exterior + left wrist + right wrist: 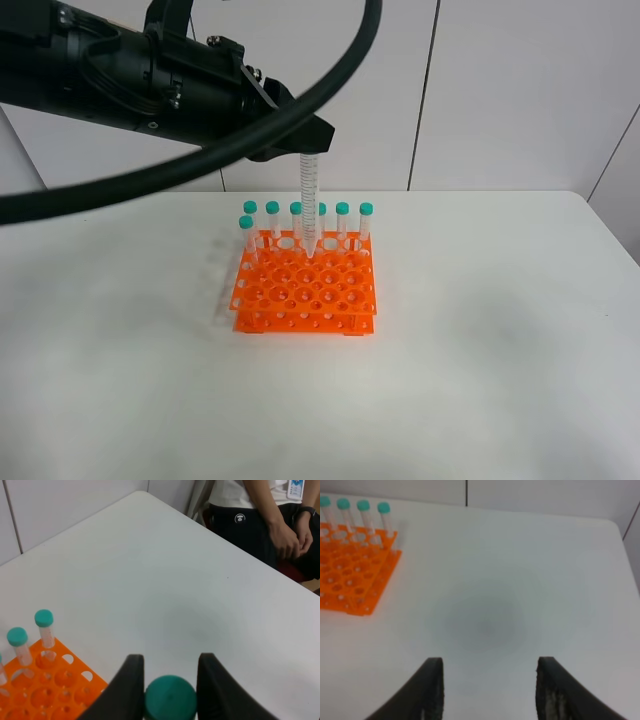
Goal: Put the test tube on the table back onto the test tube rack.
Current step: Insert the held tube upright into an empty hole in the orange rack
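Here, left gripper: jaws drawn in close, clamping the test tube by its capped top, directly above the test tube rack.
Test tube: upright, tip down at the rack's rear holes; whether it has entered one is unclear.
Right gripper: jaws wide apart, holding nothing, well off to the rack's side over the table.
Other tubes: standing in the rack's rear rows.

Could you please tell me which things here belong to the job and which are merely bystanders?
Job: held tube, rack, left gripper, table.
Bystanders: seven racked tubes, open right gripper, person.
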Available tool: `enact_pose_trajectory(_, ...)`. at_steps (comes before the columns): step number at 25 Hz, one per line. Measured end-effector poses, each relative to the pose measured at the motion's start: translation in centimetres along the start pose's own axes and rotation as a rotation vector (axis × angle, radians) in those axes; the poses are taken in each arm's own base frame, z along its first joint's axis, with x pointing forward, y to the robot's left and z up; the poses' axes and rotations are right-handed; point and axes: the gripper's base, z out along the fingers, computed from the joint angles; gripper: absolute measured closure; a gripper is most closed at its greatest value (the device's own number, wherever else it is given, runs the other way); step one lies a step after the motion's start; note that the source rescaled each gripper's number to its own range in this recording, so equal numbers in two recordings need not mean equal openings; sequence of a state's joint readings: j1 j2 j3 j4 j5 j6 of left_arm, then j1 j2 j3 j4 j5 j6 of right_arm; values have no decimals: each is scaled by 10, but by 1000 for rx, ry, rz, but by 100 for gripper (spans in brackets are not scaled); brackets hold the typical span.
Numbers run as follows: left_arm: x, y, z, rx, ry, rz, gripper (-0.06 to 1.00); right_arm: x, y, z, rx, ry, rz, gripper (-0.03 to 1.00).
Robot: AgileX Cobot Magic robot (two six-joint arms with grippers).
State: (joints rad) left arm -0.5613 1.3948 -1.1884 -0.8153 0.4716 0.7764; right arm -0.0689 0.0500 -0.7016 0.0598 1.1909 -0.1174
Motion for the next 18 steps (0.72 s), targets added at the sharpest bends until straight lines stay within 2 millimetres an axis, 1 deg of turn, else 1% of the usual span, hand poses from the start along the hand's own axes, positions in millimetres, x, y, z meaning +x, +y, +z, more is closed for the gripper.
enact_pose_trajectory(4,0,0,0,0,0,0,94,12,0,19,-1,31,43,11)
enact_pose_trajectory(10,0,0,0,3,3,0,94,22,0,39,-1,50,74,11)
enact_pose_trajectory(18,0,0,0,3,3,0,94,25,-1,47,8,41,84,11)
